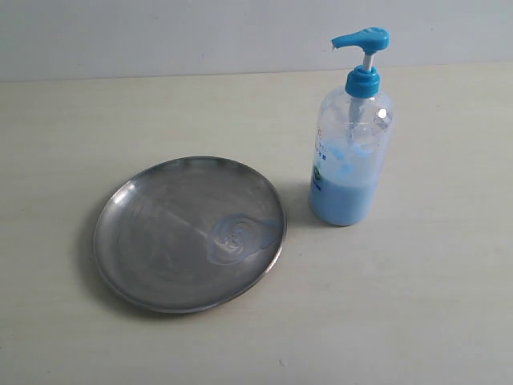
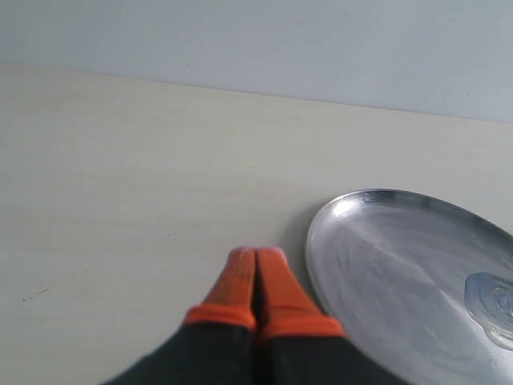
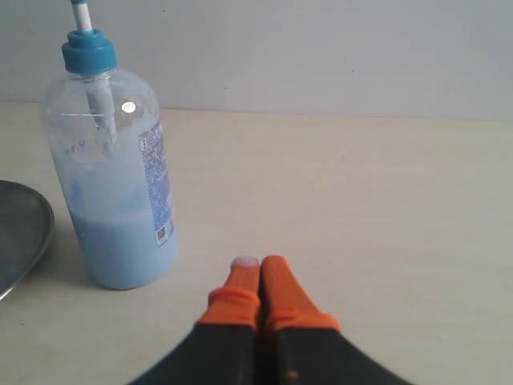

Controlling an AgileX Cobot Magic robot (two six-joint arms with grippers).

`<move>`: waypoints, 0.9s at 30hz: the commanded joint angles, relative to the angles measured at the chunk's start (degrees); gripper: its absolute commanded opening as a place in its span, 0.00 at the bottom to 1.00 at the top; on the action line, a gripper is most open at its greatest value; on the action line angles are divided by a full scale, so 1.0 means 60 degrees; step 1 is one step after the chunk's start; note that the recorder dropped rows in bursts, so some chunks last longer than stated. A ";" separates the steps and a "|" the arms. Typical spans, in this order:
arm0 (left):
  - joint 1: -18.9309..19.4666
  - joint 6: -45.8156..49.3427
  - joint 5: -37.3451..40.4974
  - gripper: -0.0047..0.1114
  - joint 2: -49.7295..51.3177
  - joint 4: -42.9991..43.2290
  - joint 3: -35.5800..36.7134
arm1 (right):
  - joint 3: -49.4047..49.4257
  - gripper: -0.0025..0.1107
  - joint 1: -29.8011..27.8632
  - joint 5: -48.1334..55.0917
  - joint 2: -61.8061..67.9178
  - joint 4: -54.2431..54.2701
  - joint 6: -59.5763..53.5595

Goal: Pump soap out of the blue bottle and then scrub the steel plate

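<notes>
The steel plate [image 1: 189, 233] lies flat on the table at centre left, with a pale smeared film of soap [image 1: 234, 237] near its right side. The blue bottle [image 1: 350, 136] stands upright just right of the plate, about a third full of light blue liquid. Neither gripper shows in the exterior view. My left gripper [image 2: 256, 255] is shut and empty over bare table beside the plate's rim [image 2: 321, 233]; the soap film [image 2: 493, 305] shows there too. My right gripper [image 3: 258, 263] is shut and empty, apart from the bottle [image 3: 112, 168], with a pale smear on one fingertip [image 3: 244, 262].
The pale wooden table [image 1: 417, 305] runs to a light wall [image 1: 160, 32] at the back. Nothing else stands on it. The plate's edge [image 3: 20, 233] also shows in the right wrist view.
</notes>
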 commanded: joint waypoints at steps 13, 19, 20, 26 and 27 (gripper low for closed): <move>0.0036 -0.0045 -0.0055 0.04 -0.0059 0.0051 0.0030 | 0.0622 0.02 -0.0934 -0.0510 -0.0294 0.0081 -0.0030; 0.0036 -0.0044 -0.0029 0.04 -0.0059 0.0051 0.0030 | 0.0622 0.02 -0.0953 -0.0510 -0.0294 0.0054 -0.0049; 0.0036 -0.0044 -0.0029 0.04 -0.0059 0.0051 0.0030 | 0.0622 0.02 -0.0953 -0.0510 -0.0294 0.0054 -0.0049; 0.0036 -0.0044 -0.0029 0.04 -0.0059 0.0051 0.0030 | 0.0622 0.02 -0.0953 -0.0510 -0.0294 0.0054 -0.0049; 0.0036 -0.0044 -0.0029 0.04 -0.0059 0.0051 0.0030 | 0.0622 0.02 -0.0953 -0.0510 -0.0294 0.0054 -0.0049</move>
